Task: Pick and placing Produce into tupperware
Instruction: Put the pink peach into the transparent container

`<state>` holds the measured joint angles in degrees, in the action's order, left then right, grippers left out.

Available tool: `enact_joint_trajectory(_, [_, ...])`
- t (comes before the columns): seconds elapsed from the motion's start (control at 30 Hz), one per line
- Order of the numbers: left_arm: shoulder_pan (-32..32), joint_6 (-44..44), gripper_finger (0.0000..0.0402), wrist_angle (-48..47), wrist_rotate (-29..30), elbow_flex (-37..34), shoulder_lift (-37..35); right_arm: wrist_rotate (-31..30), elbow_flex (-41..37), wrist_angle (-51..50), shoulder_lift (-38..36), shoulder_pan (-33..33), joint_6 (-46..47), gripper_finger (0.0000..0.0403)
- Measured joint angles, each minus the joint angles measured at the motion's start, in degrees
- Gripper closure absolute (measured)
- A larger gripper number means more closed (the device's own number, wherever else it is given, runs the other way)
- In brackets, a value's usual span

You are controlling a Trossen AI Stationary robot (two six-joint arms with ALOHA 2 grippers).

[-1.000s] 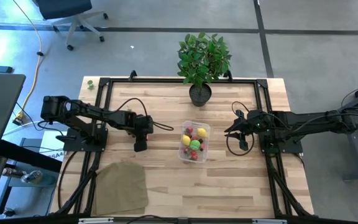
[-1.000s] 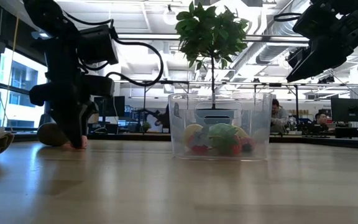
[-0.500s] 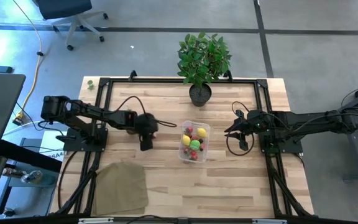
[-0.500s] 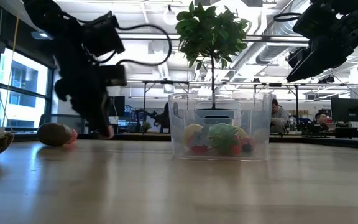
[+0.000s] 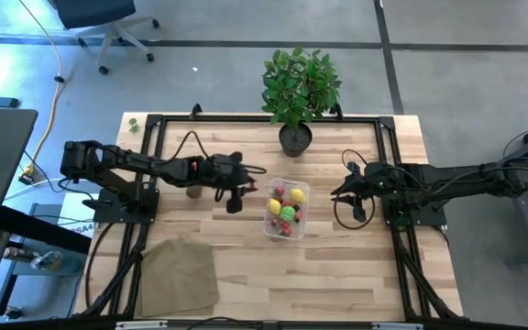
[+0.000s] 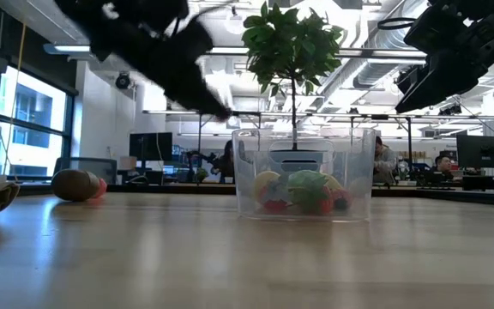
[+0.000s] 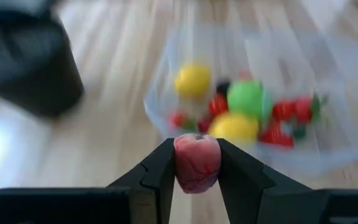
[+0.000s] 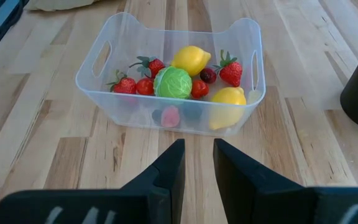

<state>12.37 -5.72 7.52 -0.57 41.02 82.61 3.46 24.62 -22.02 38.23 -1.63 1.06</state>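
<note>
Left wrist view shows the left gripper (image 7: 196,163) clamped on a small red produce piece (image 7: 196,163), with the clear tupperware (image 7: 347,146) just ahead of it. From above, that gripper (image 5: 235,203) hangs just beside the tupperware (image 5: 302,190); inside lie two lemons (image 8: 190,60), strawberries (image 8: 231,73) and a green piece (image 8: 173,83). A brown piece (image 5: 192,191) lies behind it on the desk (image 5: 356,275). Right gripper (image 8: 195,163) waits opposite, fingers slightly apart and empty

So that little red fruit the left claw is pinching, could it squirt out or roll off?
Probably stays put: the left gripper clamps the red fruit on both sides. It looks rounded, so once dropped it may roll, though the tupperware walls should likely stop it.
</note>
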Motion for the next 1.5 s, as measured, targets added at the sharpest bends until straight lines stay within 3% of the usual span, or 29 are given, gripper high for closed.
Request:
enact_joint_trajectory(0.3, [0.01, -6.48, 0.0303, -3.14, -0.11, 12.62, 2.65, 0.0, 0.0, -0.01, -0.02, 0.0, 0.0, 0.0329])
enact_joint_trajectory(0.6, [-0.46, -6.68, 0.0303, -13.46, -5.83, 25.46, 16.5, 0.0, 0.0, 0.0, 0.01, 0.02, 0.0, 0.0329])
enact_joint_trajectory(0.93, [-2.56, -9.66, 0.0302, -25.65, -6.51, 37.81, 29.46, 0.0, -0.02, 0.0, -0.02, 0.0, 0.0, 0.0329])
enact_joint_trajectory(1.13, [-2.65, -10.55, 0.0302, -28.52, -6.49, 41.04, 32.93, 0.0, -0.04, 0.02, 0.0, 0.01, 0.0, 0.0329])
enact_joint_trajectory(1.5, [-2.63, -10.47, 0.0302, -30.44, -5.99, 40.99, 32.92, 0.0, -0.04, 0.0, -0.02, 0.01, 0.0, 0.0329])
